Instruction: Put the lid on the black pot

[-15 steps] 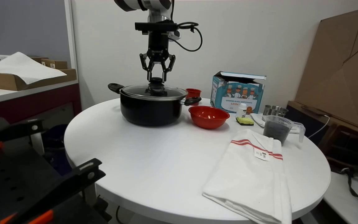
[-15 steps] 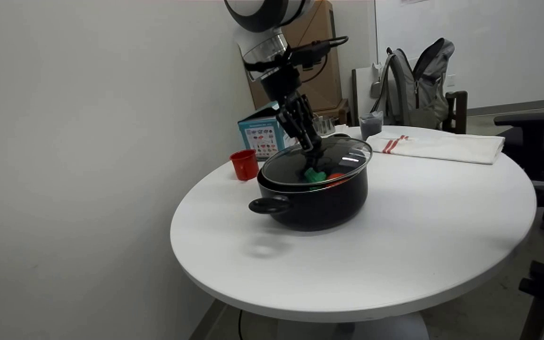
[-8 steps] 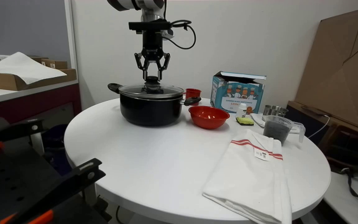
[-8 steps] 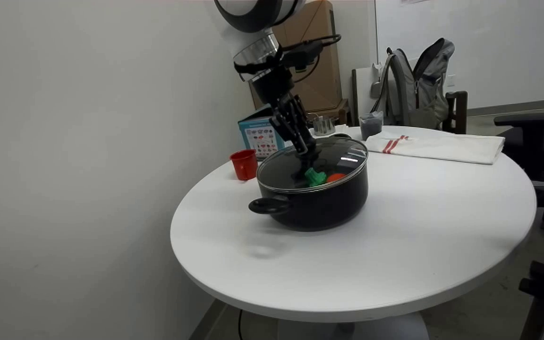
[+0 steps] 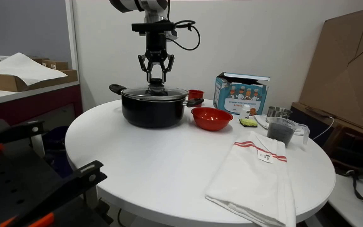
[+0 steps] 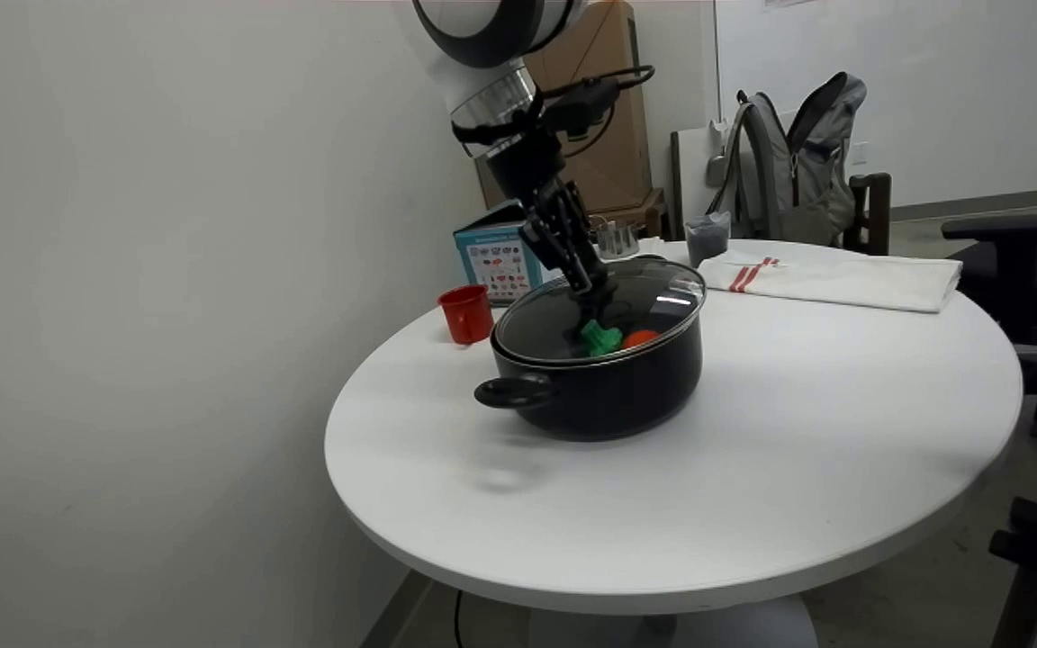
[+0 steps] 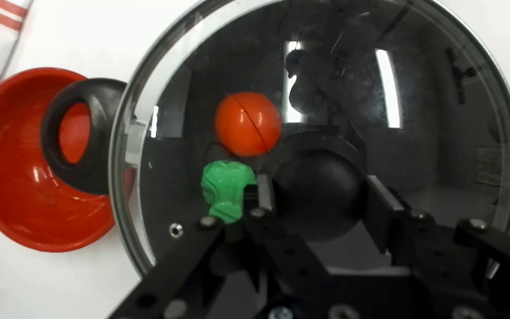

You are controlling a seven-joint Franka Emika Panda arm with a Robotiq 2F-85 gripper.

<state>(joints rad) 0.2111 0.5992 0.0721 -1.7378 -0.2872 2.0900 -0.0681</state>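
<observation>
In an exterior view, the gripper (image 5: 156, 79) hangs with its fingers (image 5: 164, 77) clamped on the black knob (image 5: 156, 83). Directly under them the lid (image 5: 155, 94) spans the mouth of the black pot (image 5: 153, 113), looking near level.

In an exterior view, a green piece (image 6: 602, 339) and an orange-red piece (image 6: 641, 339) show through the glass, below and nearer than the fingers. A thin dark strip between the rims suggests the lid is slightly off-centre; whether it is fully seated cannot be told.

In the wrist view, one pad (image 7: 265, 194) stands on each side of the knob. To one side of the fingers, the pot's handle (image 7: 101, 146) shows over the red bowl (image 7: 13, 177); on the opposite side, the pot's edge peeks past the lid.

The covering looks nearly done; what seems left is settling the lid, releasing the knob and lifting the fingers away.
</observation>
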